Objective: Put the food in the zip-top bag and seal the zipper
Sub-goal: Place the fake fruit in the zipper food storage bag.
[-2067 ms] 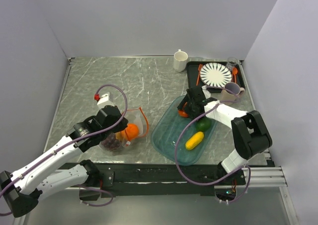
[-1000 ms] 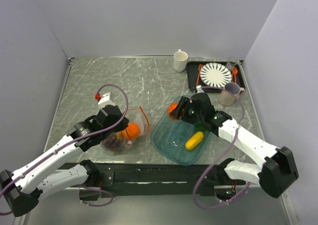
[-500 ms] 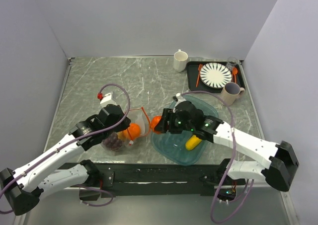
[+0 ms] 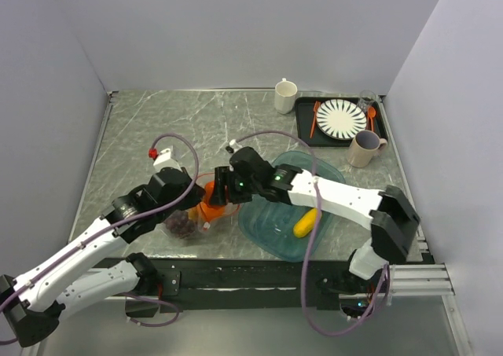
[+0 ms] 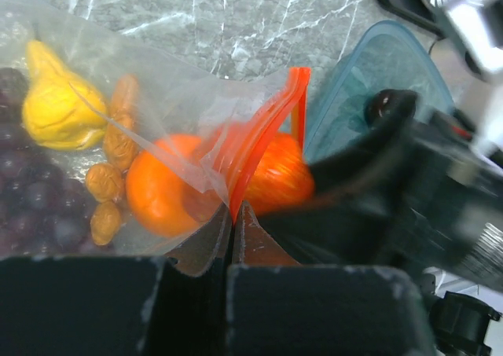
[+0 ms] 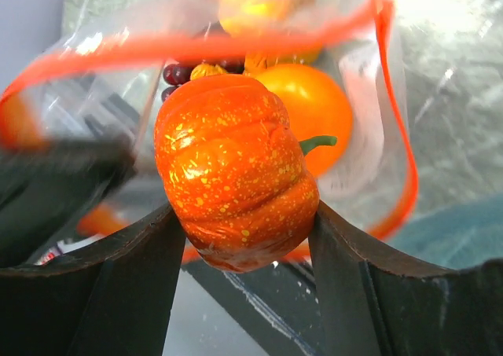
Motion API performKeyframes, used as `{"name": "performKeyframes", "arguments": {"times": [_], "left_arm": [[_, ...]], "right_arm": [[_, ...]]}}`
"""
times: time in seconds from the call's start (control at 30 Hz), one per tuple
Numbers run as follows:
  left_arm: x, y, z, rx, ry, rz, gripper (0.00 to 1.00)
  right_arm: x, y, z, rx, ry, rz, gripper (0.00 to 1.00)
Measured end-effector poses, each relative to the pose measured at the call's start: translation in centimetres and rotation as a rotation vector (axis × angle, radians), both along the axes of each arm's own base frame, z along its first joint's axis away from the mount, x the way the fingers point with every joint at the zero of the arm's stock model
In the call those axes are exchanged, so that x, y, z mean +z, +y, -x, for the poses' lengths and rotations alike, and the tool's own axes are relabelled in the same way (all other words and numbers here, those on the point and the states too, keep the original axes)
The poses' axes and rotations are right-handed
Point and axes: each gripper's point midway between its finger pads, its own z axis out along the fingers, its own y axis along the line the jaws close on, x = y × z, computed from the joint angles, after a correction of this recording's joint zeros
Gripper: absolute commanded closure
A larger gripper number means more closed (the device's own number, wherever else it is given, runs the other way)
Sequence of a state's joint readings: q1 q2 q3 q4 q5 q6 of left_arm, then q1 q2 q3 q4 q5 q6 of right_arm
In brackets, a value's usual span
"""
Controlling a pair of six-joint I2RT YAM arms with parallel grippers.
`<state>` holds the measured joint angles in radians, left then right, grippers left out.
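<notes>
The zip-top bag [image 4: 187, 214] lies left of centre and holds an orange round [image 6: 314, 104], a yellow piece [image 5: 51, 104], purple grapes [image 5: 23, 207] and small nuts [image 5: 106, 183]. My left gripper [image 5: 232, 213] is shut on the bag's rim, pinching the orange-red zipper [image 5: 267, 136] and holding the mouth up. My right gripper [image 6: 240, 218] is shut on a ribbed, speckled orange toy fruit [image 6: 236, 167], right at the open mouth of the bag [image 6: 369, 159]. In the top view this fruit [image 4: 212, 208] sits between the two grippers. A yellow fruit [image 4: 307, 222] lies on the teal tray [image 4: 271, 234].
At the back right a black tray [image 4: 302, 124] carries a striped plate [image 4: 340, 119] and orange cutlery. A white mug [image 4: 285, 95] stands beside that tray and a beige mug [image 4: 364, 148] in front of it. My right arm stretches across the teal tray.
My right arm has swung left from the teal tray, carrying the orange toy fruit to the bag's mouth. The left gripper has kept its hold on the zipper edge.
</notes>
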<state>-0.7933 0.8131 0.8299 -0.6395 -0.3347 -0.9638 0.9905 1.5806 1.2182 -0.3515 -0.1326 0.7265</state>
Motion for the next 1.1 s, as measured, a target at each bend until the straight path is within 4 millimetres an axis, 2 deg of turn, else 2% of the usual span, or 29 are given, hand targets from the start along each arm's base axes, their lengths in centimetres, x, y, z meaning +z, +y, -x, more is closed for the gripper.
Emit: {"name": "performKeyframes", "arguments": {"times": [0.1,0.2,0.33,0.47,0.63,0.73,0.77,0.87,0.9,0.93,1.0,1.1], "left_arm": [[0.5,0.5,0.4,0.005,-0.010,0.009,0.99],[0.9,1.1,0.6,0.017,-0.025,0.015,0.99],[1.2,1.6,0.7,0.035,-0.037,0.020,0.99],[1.1,1.8,0.8,0.047,-0.030,0.016,0.99],[1.2,1.9,0.7,0.055,-0.034,0.015,0.99],[1.2,2.0,0.7,0.061,-0.034,0.015,0.99],[1.2,2.1,0.7,0.064,-0.035,0.014,0.99],[1.4,2.3,0.7,0.068,-0.042,0.018,0.99],[1.5,2.3,0.7,0.070,-0.045,0.019,0.99],[1.6,2.4,0.7,0.072,-0.047,0.019,0.99],[1.5,2.5,0.7,0.075,-0.046,0.015,0.99],[1.4,2.5,0.7,0.075,-0.044,0.013,0.99]], "right_arm": [[-0.6,1.0,-0.5,0.024,0.008,0.026,0.38],[-0.5,1.1,-0.5,0.031,0.005,0.029,0.25],[0.1,1.2,-0.7,0.034,-0.016,0.021,0.16],[1.4,0.9,-0.8,0.035,-0.044,0.002,0.13],[3.0,0.5,-1.3,0.015,-0.090,-0.011,0.14],[4.1,-0.6,-1.5,-0.018,-0.122,-0.013,0.29],[4.5,-1.2,-1.5,-0.031,-0.133,-0.018,0.43],[5.8,-2.4,-1.5,-0.058,-0.151,-0.038,0.59],[6.0,-2.6,-1.6,-0.062,-0.152,-0.043,0.69],[6.1,-2.6,-1.7,-0.062,-0.152,-0.048,0.75],[5.6,-2.5,-1.7,-0.059,-0.138,-0.039,0.86],[3.7,-1.8,-1.4,-0.042,-0.100,-0.006,0.89]]}}
